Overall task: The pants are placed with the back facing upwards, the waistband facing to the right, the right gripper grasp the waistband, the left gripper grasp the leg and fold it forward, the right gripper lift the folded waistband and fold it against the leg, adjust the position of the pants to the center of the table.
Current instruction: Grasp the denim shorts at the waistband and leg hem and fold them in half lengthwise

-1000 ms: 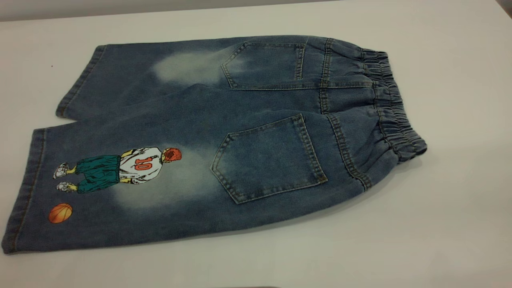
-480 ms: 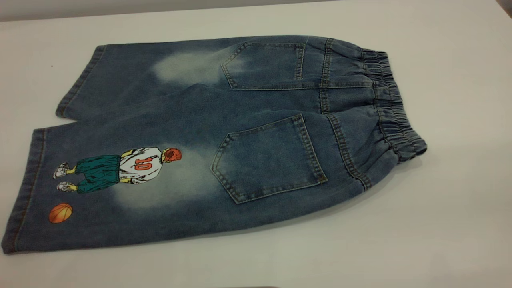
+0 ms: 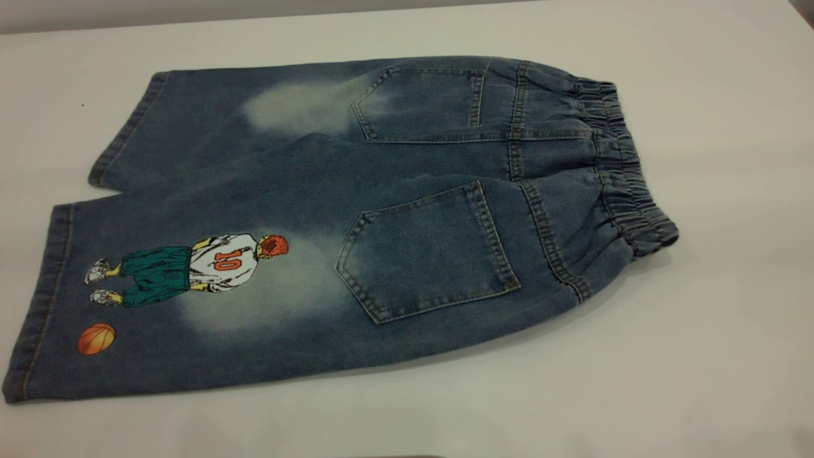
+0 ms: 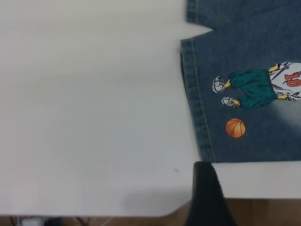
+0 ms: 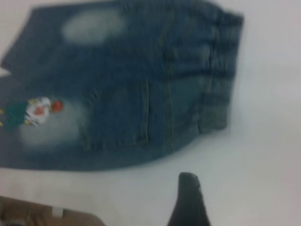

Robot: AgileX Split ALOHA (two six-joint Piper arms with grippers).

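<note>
The pants (image 3: pixel 356 216) lie flat on the white table (image 3: pixel 699 356), back side up, with two back pockets showing. The elastic waistband (image 3: pixel 626 172) points right and the leg hems (image 3: pixel 44 299) point left. The "10" player print (image 3: pixel 191 267) and orange ball (image 3: pixel 96 338) are on the near leg. Neither gripper appears in the exterior view. My left gripper (image 4: pixel 204 195) shows as one black piece hovering off the near leg's hem corner (image 4: pixel 207 153), apart from the cloth. My right gripper (image 5: pixel 188 200) hangs over bare table short of the waistband (image 5: pixel 221 75).
The table's near edge (image 4: pixel 141 209) runs close under the left gripper, with brown floor beyond it. Bare white tabletop surrounds the pants on all sides, widest to the right of the waistband and to the left of the hems.
</note>
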